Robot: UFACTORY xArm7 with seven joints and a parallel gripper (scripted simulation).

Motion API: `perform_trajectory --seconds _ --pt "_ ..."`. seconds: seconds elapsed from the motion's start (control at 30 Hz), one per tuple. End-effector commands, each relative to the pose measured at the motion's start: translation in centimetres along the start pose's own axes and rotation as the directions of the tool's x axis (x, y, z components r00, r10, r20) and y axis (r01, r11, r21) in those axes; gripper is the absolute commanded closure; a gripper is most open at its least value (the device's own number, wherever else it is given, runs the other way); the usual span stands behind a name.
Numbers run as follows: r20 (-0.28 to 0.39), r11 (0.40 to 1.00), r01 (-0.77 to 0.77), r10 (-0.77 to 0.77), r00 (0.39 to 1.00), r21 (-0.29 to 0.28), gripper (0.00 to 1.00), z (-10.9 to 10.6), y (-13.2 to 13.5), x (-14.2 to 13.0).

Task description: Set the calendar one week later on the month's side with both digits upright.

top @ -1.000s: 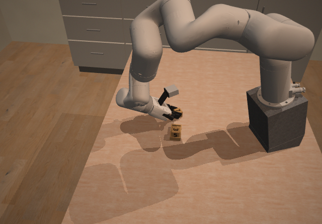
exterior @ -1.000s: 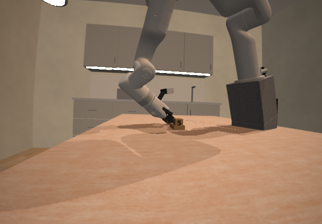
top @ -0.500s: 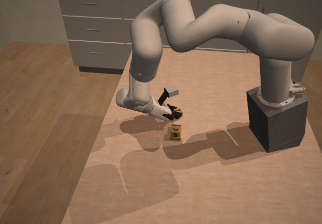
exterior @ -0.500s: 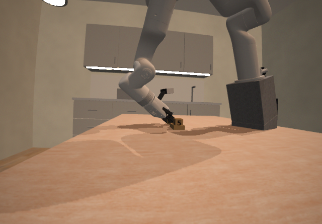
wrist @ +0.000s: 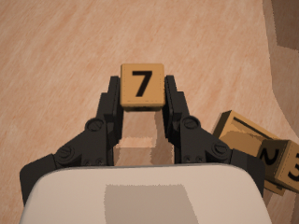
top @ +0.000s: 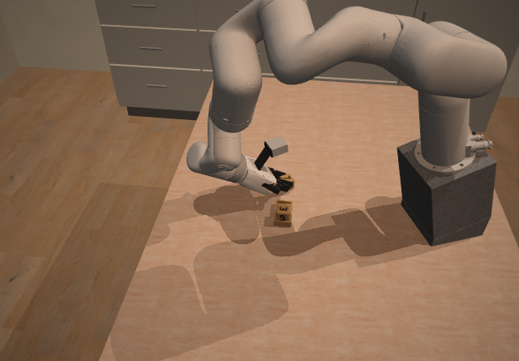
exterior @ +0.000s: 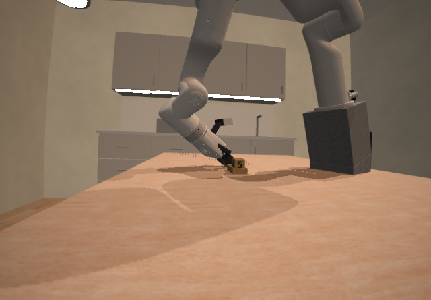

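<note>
My gripper (top: 284,182) (exterior: 227,158) (wrist: 142,90) reaches down at a slant and is shut on a wooden cube (top: 288,177) (wrist: 142,86), one finger on each side. In the wrist view this cube's face with a 7 points at the camera. It still stands on the table, just behind the tray. The small wooden tray (top: 280,224) (exterior: 238,170) (wrist: 234,133) lies flat on the table and holds the other cube (top: 283,212) (exterior: 239,164) (wrist: 281,163). That cube shows a 3 on top and a 5 on its front; the wrist view shows a 2 and a 3.
The arm's dark base block (top: 445,199) (exterior: 339,139) stands on the table to the right. Kitchen drawers (top: 146,47) stand beyond the table's far edge. The wooden floor (top: 62,181) lies off the table's left edge.
</note>
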State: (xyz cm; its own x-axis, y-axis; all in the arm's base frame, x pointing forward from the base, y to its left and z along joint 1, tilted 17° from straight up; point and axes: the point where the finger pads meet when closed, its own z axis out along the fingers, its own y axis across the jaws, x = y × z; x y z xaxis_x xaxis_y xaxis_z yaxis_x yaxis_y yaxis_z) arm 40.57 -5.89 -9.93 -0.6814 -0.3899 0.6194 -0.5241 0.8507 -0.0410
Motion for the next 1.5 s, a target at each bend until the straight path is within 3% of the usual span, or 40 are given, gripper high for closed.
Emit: perform_trajectory --seconds 0.0,0.3,0.77,1.27,1.47 --pt "0.002 1.000 -0.002 0.002 1.000 0.001 0.71 -0.2 -0.1 0.1" --pt "0.002 1.000 -0.002 0.002 1.000 0.001 0.71 -1.0 -0.1 1.2" --pt "0.002 1.000 -0.002 0.002 1.000 0.001 0.71 -3.9 -0.1 5.4" --pt "0.003 1.000 -0.002 0.002 1.000 0.001 0.71 -4.1 -0.1 5.7" --pt "0.060 1.000 0.001 -0.001 0.998 -0.002 0.71 -4.1 -0.1 5.7"
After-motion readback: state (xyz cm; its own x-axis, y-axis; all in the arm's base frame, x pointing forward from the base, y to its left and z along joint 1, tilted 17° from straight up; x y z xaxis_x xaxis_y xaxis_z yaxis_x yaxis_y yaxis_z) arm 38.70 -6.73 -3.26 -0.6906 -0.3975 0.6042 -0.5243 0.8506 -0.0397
